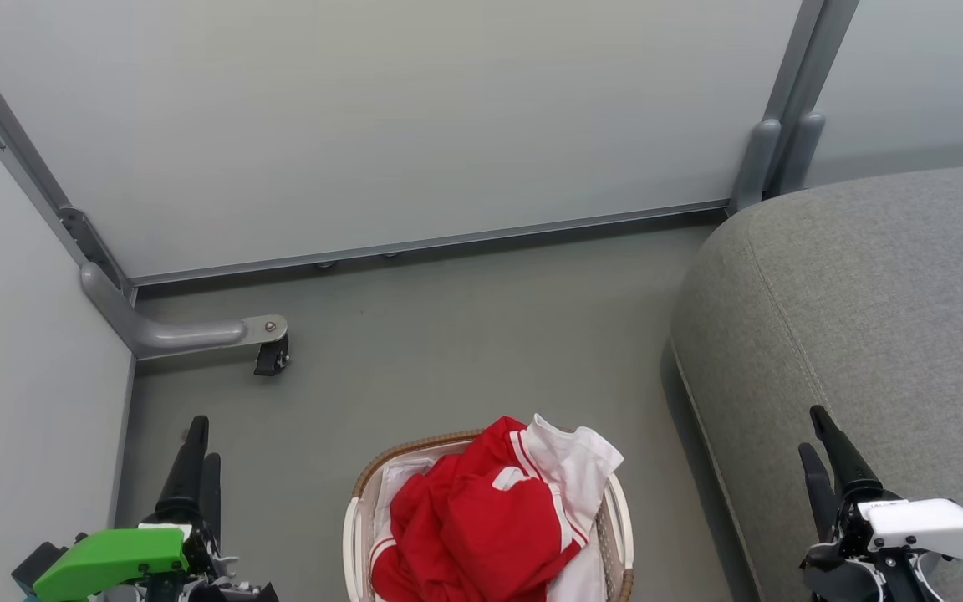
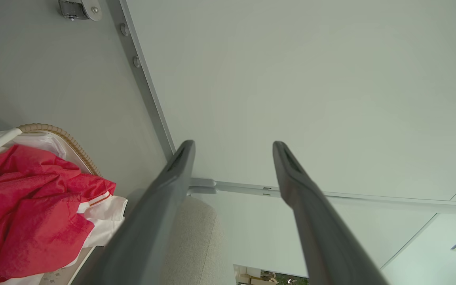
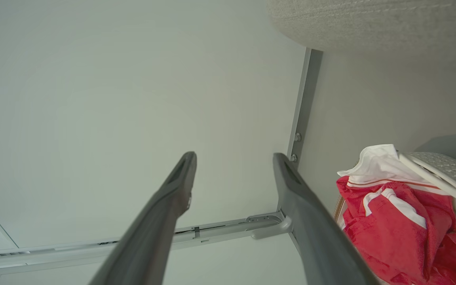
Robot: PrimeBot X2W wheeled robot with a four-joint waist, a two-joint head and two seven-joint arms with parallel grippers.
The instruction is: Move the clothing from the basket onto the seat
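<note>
The red clothing (image 1: 481, 514) with white sleeves and stripes lies heaped in the white basket (image 1: 354, 522) with a brown woven rim, at the bottom centre of the head view. The grey seat (image 1: 866, 301) stands to the right of the basket. My left gripper (image 1: 201, 443) is at the lower left, open and empty, well left of the basket. My right gripper (image 1: 816, 431) hangs open and empty in front of the seat's edge. The left wrist view shows the clothing (image 2: 30, 206), basket rim (image 2: 69, 140) and open gripper (image 2: 232, 148). The right wrist view shows the clothing (image 3: 398, 225) beside the open gripper (image 3: 234, 158).
Pale partition panels (image 1: 381, 117) close off the back and left. A grey metal foot (image 1: 189, 333) with a black caster (image 1: 271, 358) juts onto the grey floor (image 1: 465, 334) at the left. Open floor lies between basket, panels and seat.
</note>
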